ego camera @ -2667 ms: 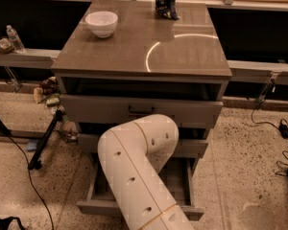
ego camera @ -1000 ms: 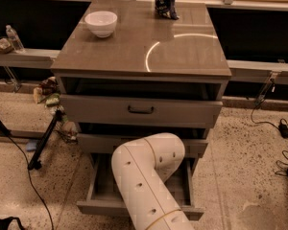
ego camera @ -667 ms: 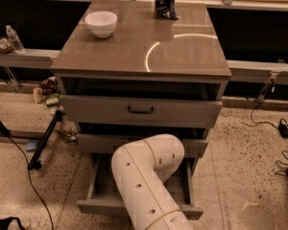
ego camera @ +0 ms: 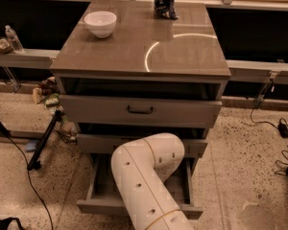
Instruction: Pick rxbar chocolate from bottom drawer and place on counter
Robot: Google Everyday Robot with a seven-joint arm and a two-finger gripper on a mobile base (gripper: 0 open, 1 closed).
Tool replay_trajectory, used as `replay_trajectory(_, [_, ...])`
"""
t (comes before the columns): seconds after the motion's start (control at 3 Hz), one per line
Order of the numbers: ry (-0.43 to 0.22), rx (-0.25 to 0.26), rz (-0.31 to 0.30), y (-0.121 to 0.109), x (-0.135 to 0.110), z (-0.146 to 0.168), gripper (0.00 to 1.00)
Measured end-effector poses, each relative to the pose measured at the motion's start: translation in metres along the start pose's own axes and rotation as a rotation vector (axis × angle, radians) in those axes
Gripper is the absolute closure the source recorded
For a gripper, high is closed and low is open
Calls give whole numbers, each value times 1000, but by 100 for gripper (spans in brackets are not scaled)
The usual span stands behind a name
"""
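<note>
The bottom drawer [ego camera: 93,206] is pulled out at the foot of the grey cabinet, and part of its plain grey inside shows on the left. My white arm [ego camera: 145,177] bends down into it from the front. My gripper is hidden behind the arm's elbow, somewhere inside the drawer. The rxbar chocolate is hidden from view. The counter [ego camera: 182,56] is the glossy grey-brown top with a curved light reflection.
A white bowl [ego camera: 100,23] sits at the counter's back left and a dark glossy snack bag [ego camera: 165,3] at its back edge. The top drawer [ego camera: 139,110] and middle drawer [ego camera: 86,143] stand slightly out. A black stand leg [ego camera: 43,143] and cables [ego camera: 278,128] lie on the floor.
The arm's elbow has sunk lower and shifted right, deeper toward the bottom drawer, since the earliest frame. It has barely moved over the last second.
</note>
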State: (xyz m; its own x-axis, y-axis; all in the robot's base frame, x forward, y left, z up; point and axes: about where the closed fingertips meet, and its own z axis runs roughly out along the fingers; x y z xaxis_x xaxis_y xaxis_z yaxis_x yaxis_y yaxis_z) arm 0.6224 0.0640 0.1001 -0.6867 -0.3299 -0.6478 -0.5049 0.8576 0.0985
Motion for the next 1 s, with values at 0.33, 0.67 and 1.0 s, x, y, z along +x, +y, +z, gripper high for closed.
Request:
replay_trajectory(0.33, [0,0,0,0,-1,-1,99])
replay_trajectory(0.67, [6,25,8,-7,1,-8,100])
replay_trajectory(1.0, [1,50,-7,-26,-12,-33,100])
